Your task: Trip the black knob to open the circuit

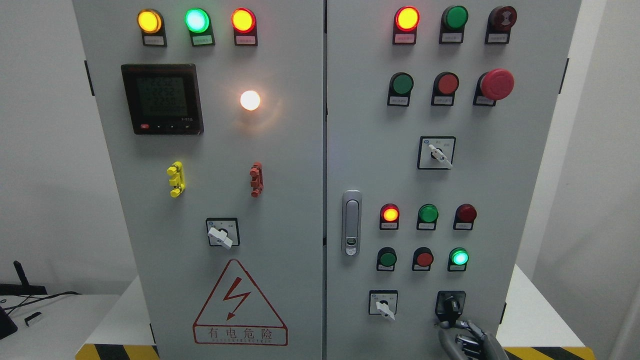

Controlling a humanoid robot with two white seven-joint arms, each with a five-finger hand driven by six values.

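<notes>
On your far left, dark cables [30, 300] lie on a white tabletop [60, 320]. The grey cabinet [280, 200] fills most of what you see, split into two doors by a seam down the middle.

On the left door you have three lit lamps along the top: yellow [149, 21], green [197, 20] and red [243, 20]. Below them sits a dark meter screen [162, 98], with a glowing white lamp [250, 100] to its right. Lower down you see a yellow clip [176, 179] and a red clip [256, 179], then a white selector switch [222, 233] above a red warning triangle [240, 304].

Just right of the seam is a silver door latch [351, 222]. On the right door, a lit red lamp [407, 18] tops the rows of lamps and buttons, and a large red mushroom button [496, 83] stands at the right of the second row. Another white selector switch [436, 152] sits mid-door, and a third [383, 303] near the bottom.

The black knob [450, 303] is at the bottom of the right door, to the right of that third switch. Your right hand [467, 335] comes up from the bottom edge just under it, grey fingers [452, 325] reaching up to the knob's lower edge. You cannot tell from here whether they are grasping it or only touching it.
</notes>
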